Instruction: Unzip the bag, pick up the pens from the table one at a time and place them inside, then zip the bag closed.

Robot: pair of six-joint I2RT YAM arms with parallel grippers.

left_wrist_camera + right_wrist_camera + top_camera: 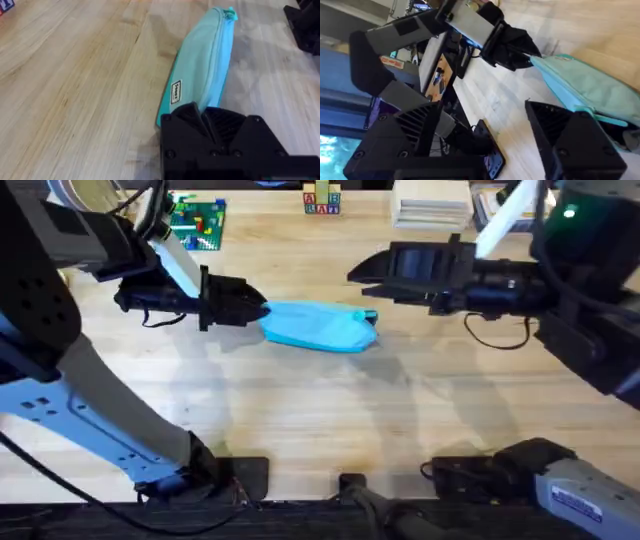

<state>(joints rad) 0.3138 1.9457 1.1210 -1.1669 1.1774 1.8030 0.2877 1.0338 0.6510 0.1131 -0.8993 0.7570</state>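
The light blue bag (318,327) lies on the table (300,410) at mid-depth, its zipper line running closed along its length. A small teal pull tab (369,317) sits at its right end. My left gripper (256,310) is shut on the bag's left end; in the left wrist view the bag (202,70) stretches away from the fingers (187,120) to the pull tab (230,13). My right gripper (372,268) hovers open just beyond the tab end, and its wrist view shows the bag (590,87) past its spread fingers (570,135). The pens are out of view.
At the table's back edge are a green brick plate (197,222), lettered blocks (321,200) and a white stack (430,202). Bare wood stretches in front of the bag, towards the arm bases.
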